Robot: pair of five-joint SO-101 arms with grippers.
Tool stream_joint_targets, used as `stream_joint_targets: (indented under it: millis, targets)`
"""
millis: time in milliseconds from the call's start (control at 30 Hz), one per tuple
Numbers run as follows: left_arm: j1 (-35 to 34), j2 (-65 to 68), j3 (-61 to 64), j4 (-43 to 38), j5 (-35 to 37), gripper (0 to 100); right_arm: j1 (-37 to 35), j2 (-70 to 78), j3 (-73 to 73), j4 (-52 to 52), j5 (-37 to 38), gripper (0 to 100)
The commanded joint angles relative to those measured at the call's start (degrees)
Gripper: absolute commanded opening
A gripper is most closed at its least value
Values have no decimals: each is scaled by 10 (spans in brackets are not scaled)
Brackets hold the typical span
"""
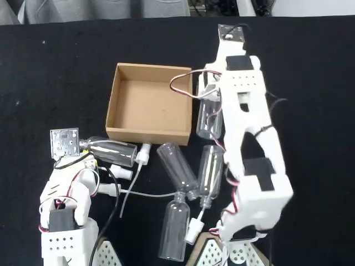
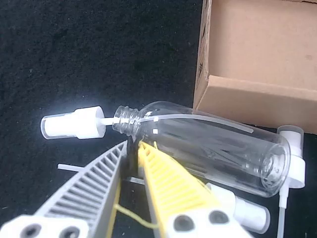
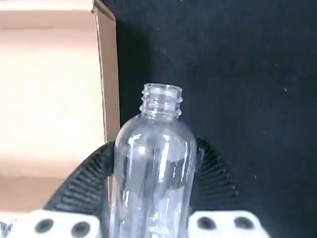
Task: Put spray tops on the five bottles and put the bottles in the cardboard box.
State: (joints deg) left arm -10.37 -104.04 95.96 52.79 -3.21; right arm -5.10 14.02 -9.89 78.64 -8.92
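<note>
Claw states beside the cardboard box [image 1: 148, 134]
We find the right claw [image 3: 153, 147] grasping an uncapped bottle [image 3: 157, 119] just beside the box; the left claw [image 2: 132, 147], clenched and empty, sits at the second bottle [image 2: 213, 148] near it.

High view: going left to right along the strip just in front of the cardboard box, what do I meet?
Left arm → lying bottle → spray top → slanted bottle → straight bottle → right arm.
</note>
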Motion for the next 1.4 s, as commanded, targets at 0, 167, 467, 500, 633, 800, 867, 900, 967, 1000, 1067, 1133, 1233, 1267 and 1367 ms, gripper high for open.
stream_joint_targets:
  millis: [0, 167, 467, 500, 633, 800, 867, 900, 967, 1000, 1067, 1133, 1233, 1267, 1367]
  targets:
    - [-4, -5, 0, -3, -5, 30, 15, -114, 42, -9, 8, 64]
    - [-4, -5, 0, -3, -5, 30, 14, -235, 172, -76, 8, 64]
    - [-4, -5, -1, -3, -5, 30, -11, -445, 333, -132, 8, 64]
    - [-4, -5, -1, -3, -5, 30, -20, -466, 348, -136, 8, 64]
    - [-4, -4, -11, 4, -5, 30, -40, -545, 408, -163, 8, 64]
    - [-4, -4, -12, 4, -5, 48, -41, -640, 480, -202, 15, 64]
    - [-5, -4, -10, 4, -2, 98, -42, -674, 511, -220, 40, 64]
    - [-5, -4, -9, 4, -1, 120, -47, -691, 527, -231, 49, 64]
    - [-5, -4, -11, 12, 0, 146, -60, -724, 561, -254, 62, 64]
    - [-5, -4, -15, 24, 0, 146, -66, -741, 579, -265, 69, 64]
    - [-5, -4, -25, 42, 0, 150, -83, -774, 611, -287, 83, 64]
    - [-5, -4, -33, 56, -1, 152, -95, -808, 643, -307, 100, 64]
    - [-5, -4, -36, 61, -2, 152, -105, -862, 691, -338, 125, 64]
    - [-5, -4, -37, 61, -2, 152, -107, -880, 707, -348, 134, 64]
    - [-3, -4, -38, 61, -4, 152, -108, -934, 756, -379, 151, 64]
